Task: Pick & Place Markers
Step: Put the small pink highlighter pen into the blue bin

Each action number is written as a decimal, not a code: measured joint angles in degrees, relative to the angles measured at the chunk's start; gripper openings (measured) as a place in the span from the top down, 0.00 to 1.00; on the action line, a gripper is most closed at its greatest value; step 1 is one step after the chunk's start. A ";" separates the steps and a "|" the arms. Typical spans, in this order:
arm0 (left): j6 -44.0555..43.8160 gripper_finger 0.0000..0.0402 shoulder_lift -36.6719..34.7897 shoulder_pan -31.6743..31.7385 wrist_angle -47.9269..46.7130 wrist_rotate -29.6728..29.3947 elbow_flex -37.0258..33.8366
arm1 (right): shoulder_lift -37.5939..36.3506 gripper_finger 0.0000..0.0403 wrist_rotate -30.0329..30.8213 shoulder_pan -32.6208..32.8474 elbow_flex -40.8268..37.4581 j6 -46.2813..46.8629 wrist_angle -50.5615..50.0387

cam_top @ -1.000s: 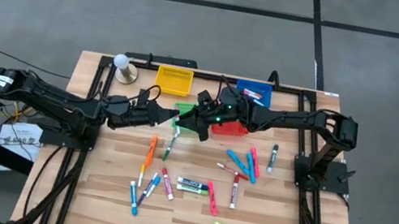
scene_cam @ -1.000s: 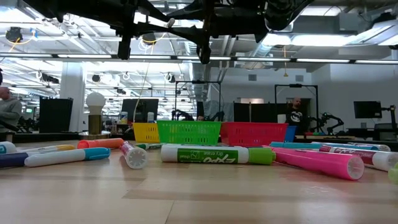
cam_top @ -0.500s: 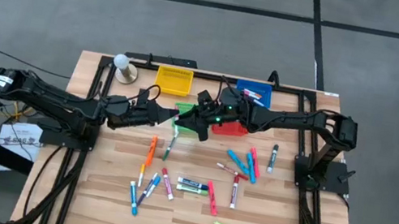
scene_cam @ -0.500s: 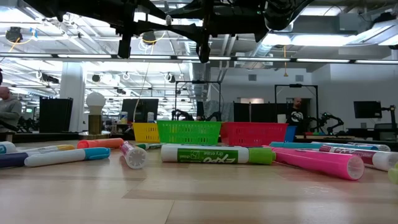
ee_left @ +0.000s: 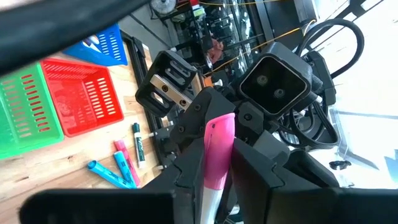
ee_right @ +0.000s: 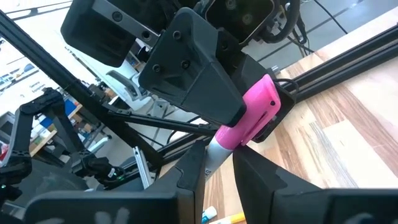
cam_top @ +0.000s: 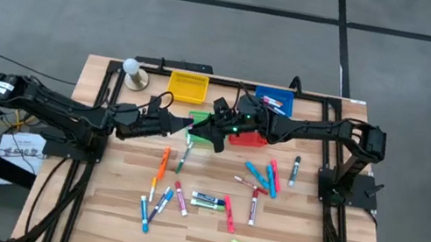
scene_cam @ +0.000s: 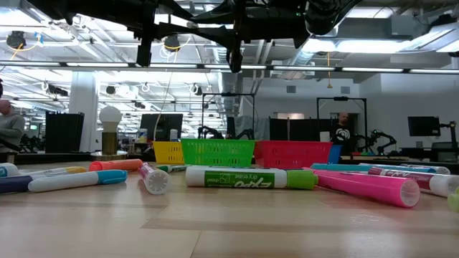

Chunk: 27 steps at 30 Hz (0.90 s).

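Note:
Both arms meet in mid-air over the far middle of the table, by the green basket [cam_top: 201,118]. Between them is one marker [ee_right: 252,115] with a pink end and a white barrel. My left gripper [cam_top: 173,128] comes from the table's left and is shut on it. My right gripper [cam_top: 200,128] comes from the right and is closed around the same marker. From above the arms hide most of this marker. Several more markers [cam_top: 210,200] lie flat and scattered on the wooden table toward its near side. My left gripper pinches the marker's pink part [ee_right: 261,99] between its two fingers [ee_right: 193,74], reaching in level from the table's left. The marker is lifted clear, high above the table. My right gripper has the white barrel [ee_right: 214,155] between its two fingers [ee_right: 189,177], coming in about level from the table's right; the pink part sticks out beyond its fingertips.
Small mesh baskets stand along the far side: yellow [cam_top: 188,87], green, red [cam_top: 250,136] and blue [cam_top: 274,100], the blue one holding markers. A white ball on a stand [cam_top: 131,68] is at the far left. A black frame [cam_top: 231,80] edges the table.

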 joint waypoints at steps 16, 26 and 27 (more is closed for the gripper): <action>0.23 0.83 0.07 0.04 0.96 -1.31 -0.03 | 0.00 0.66 -0.44 -0.42 0.02 1.07 1.54; 0.47 0.83 0.13 0.09 0.91 -2.04 -0.20 | 4.55 0.54 -1.85 -0.72 1.06 7.39 8.23; 0.47 0.83 0.15 0.09 0.82 -1.94 -0.22 | 5.19 0.54 -2.33 -0.84 1.59 7.78 8.22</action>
